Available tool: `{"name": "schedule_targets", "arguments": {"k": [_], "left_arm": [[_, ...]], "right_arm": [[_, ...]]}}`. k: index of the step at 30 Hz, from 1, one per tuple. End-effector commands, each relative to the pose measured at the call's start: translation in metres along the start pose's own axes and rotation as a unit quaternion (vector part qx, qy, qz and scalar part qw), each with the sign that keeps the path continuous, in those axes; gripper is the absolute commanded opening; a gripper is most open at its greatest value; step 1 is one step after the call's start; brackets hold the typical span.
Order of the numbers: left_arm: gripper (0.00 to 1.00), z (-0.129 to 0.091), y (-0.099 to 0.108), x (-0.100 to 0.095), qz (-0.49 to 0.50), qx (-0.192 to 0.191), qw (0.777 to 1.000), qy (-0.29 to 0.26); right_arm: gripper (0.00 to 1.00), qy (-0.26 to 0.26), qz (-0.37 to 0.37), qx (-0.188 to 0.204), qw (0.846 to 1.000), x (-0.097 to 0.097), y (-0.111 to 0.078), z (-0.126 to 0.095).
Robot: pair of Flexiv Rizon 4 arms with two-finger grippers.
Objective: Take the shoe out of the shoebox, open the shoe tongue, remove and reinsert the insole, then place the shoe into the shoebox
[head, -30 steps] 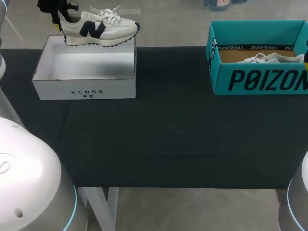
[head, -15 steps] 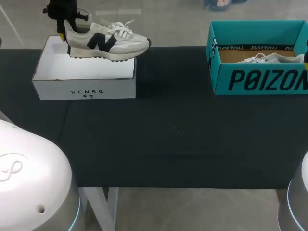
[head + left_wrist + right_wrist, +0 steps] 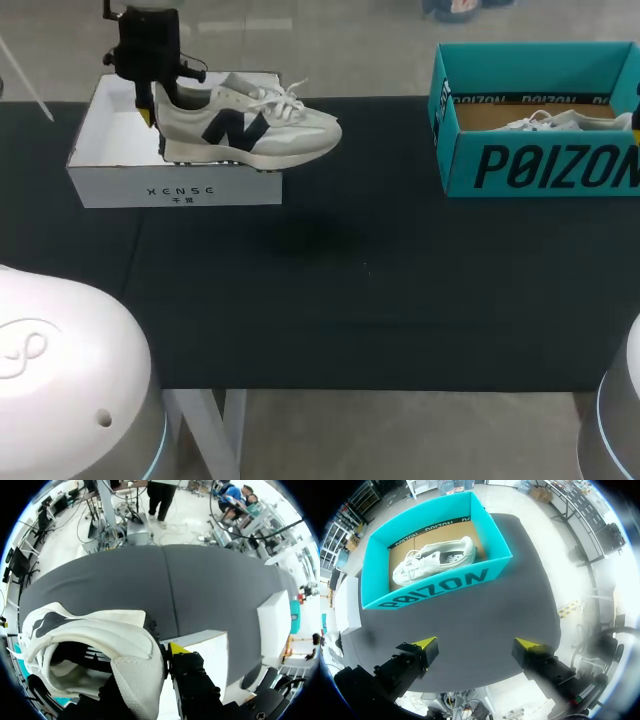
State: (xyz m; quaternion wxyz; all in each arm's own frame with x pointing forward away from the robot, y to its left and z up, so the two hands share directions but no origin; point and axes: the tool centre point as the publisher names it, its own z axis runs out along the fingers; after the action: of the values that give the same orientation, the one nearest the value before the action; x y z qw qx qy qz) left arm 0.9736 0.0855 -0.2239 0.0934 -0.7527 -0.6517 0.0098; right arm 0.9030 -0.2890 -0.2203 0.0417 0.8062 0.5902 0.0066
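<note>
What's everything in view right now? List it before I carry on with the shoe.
N-logo sneaker: one, white with a dark logo, held up by its heel over the white shoebox's front right corner.
White shoebox: one, white, open, far left of the table.
Teal shoebox: one, teal, open, far right of the table.
Second sneaker: one, white, lying inside the teal shoebox.
Table: one, dark top.
Left pincer: one, black with yellow tips, shut on the N-logo sneaker's heel.
Right pincer: one, black with yellow tips, open, empty, above the table on the near side of the teal shoebox.
</note>
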Motion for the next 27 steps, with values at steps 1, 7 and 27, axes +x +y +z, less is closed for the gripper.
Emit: {"name": "schedule_targets", "arguments": {"k": [1,7,27], "left_arm": [[0.0,0.003,-0.043,-0.023,-0.002,-0.278,0.961,0.004],[0.0,0.02,-0.051,-0.058,-0.006,-0.284,0.959,-0.004],[0.0,0.102,-0.057,-0.16,-0.031,-0.282,0.959,0.017]], "right_arm": [[1.0,0.001,0.0,0.0,1.0,0.0,0.0,0.0],[1.0,0.001,0.0,0.0,1.0,0.0,0.0,0.0],[1.0,0.001,0.0,0.0,1.0,0.0,0.0,0.0]]}}
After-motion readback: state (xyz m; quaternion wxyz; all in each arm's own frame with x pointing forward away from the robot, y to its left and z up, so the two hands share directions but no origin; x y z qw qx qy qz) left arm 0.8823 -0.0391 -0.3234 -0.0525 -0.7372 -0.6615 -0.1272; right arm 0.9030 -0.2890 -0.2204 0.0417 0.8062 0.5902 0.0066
